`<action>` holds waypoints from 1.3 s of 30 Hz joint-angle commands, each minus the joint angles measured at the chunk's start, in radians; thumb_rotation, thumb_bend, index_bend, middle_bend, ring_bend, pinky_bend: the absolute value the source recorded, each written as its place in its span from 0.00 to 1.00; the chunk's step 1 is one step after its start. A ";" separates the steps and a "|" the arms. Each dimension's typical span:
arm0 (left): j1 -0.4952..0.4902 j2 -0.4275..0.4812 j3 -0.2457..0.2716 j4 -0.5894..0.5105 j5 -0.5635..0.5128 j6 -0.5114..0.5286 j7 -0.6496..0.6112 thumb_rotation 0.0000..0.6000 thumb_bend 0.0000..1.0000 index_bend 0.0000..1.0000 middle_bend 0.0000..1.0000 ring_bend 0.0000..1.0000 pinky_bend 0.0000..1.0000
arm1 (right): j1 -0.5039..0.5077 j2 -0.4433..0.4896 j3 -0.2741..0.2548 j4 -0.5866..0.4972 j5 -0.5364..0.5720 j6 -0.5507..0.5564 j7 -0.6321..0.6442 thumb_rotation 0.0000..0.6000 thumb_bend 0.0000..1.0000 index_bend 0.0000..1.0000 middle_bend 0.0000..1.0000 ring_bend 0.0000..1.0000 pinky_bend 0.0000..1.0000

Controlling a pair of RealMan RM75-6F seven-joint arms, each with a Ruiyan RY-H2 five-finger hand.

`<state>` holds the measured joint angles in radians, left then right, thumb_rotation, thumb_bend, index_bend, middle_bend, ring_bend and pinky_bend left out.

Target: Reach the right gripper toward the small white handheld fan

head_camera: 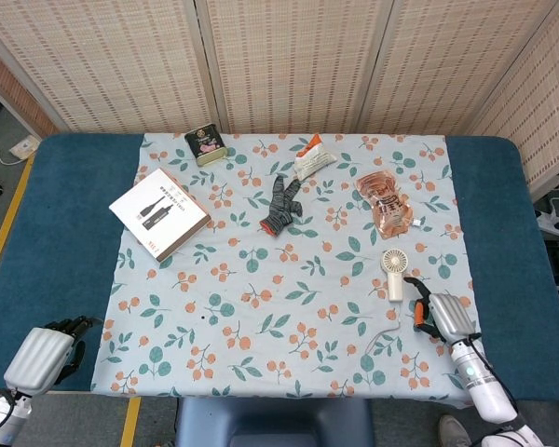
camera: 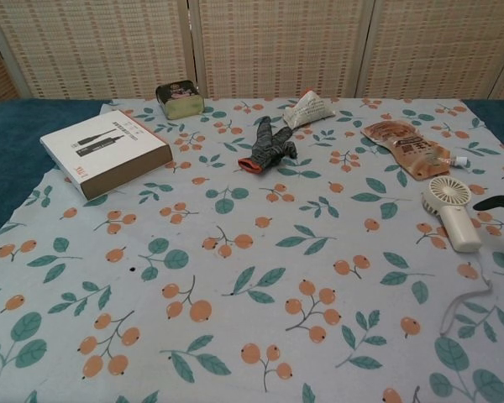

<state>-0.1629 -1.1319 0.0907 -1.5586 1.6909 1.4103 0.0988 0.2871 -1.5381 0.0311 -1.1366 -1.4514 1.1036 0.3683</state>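
The small white handheld fan (head_camera: 394, 272) lies flat on the floral tablecloth at the right, its round head pointing away from me and its cord trailing toward the near edge; in the chest view the fan (camera: 453, 212) is at the far right. My right hand (head_camera: 437, 313) hovers just right of and nearer than the fan's handle, fingers spread, holding nothing, apart from the fan. Only its dark fingertips (camera: 497, 202) and a bit of its orange part show at the chest view's right edge. My left hand (head_camera: 48, 349) hovers at the near left corner above the blue table, fingers curled in, holding nothing.
A white box (head_camera: 158, 212) lies at the left, a green tin (head_camera: 206, 145) at the back, a grey glove (head_camera: 280, 204) in the middle, a white packet (head_camera: 313, 157) behind it, and an orange pouch (head_camera: 384, 200) beyond the fan. Wicker screens stand behind the table.
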 commanded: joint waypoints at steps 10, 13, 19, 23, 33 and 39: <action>0.001 0.000 0.001 0.000 0.003 0.003 -0.001 1.00 0.68 0.28 0.33 0.42 0.58 | 0.015 -0.009 0.000 0.022 0.005 -0.022 0.007 1.00 0.75 0.13 0.73 0.61 0.78; 0.001 0.001 0.000 0.000 0.003 0.003 0.000 1.00 0.68 0.28 0.33 0.42 0.58 | 0.020 -0.015 0.003 0.031 0.005 -0.024 0.012 1.00 0.75 0.13 0.73 0.61 0.78; 0.002 0.001 -0.001 -0.001 0.001 0.004 -0.001 1.00 0.68 0.28 0.33 0.42 0.58 | 0.028 -0.020 0.003 0.038 -0.001 -0.022 0.018 1.00 0.75 0.13 0.73 0.61 0.78; 0.001 0.001 -0.001 -0.001 0.002 0.004 -0.002 1.00 0.68 0.28 0.33 0.42 0.58 | 0.030 -0.020 0.003 0.036 -0.001 -0.020 0.017 1.00 0.75 0.13 0.73 0.61 0.78; 0.003 0.002 -0.001 0.001 0.004 0.008 -0.004 1.00 0.68 0.28 0.33 0.42 0.58 | 0.037 -0.024 0.003 0.043 0.003 -0.029 0.020 1.00 0.75 0.13 0.73 0.61 0.78; 0.003 0.002 -0.001 0.001 0.005 0.008 -0.004 1.00 0.68 0.28 0.33 0.42 0.58 | 0.043 -0.028 0.002 0.046 0.002 -0.033 0.023 1.00 0.75 0.13 0.73 0.61 0.78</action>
<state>-0.1599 -1.1301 0.0896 -1.5576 1.6961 1.4181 0.0949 0.3301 -1.5663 0.0335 -1.0902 -1.4499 1.0710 0.3911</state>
